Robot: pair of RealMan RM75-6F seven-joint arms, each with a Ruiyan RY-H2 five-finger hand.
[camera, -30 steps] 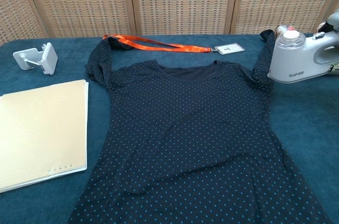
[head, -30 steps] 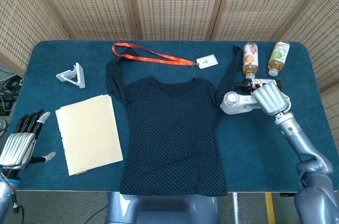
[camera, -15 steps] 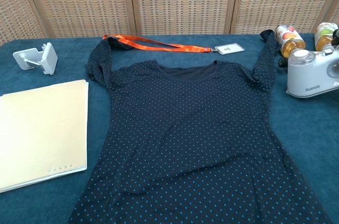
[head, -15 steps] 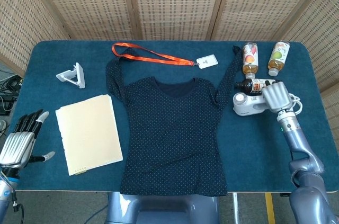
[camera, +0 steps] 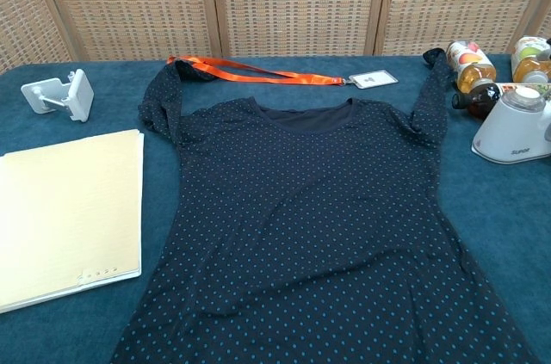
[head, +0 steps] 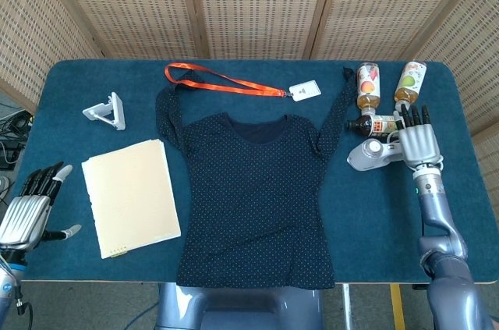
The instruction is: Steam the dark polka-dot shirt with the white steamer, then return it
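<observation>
Dark polka-dot shirt [head: 253,193] lies flat, centre of blue counter [head: 101,267], neck toward far edge, hem at near edge, sleeves angled up to far left & far right.

White steamer [head: 372,154] sits on counter right of shirt, just beside right sleeve, near a dark bottle [head: 373,123] lying on its side. Chest view: steamer [camera: 515,127] upright on its base, at right frame edge.

Right hand [head: 418,140] immediately right of steamer, fingers [head: 416,116] straight & spread, pointing to far edge; grips nothing. Whether palm edge touches steamer handle: can't tell.

Left hand [head: 30,209] at near left corner, off counter edge, fingers loosely extended, thumb out, empty.

Other items: two juice bottles [head: 368,86] far right; orange lanyard [head: 226,83] w/ badge along far side; cream folder [head: 130,195] left of shirt; white phone stand [head: 107,111] far left.
</observation>
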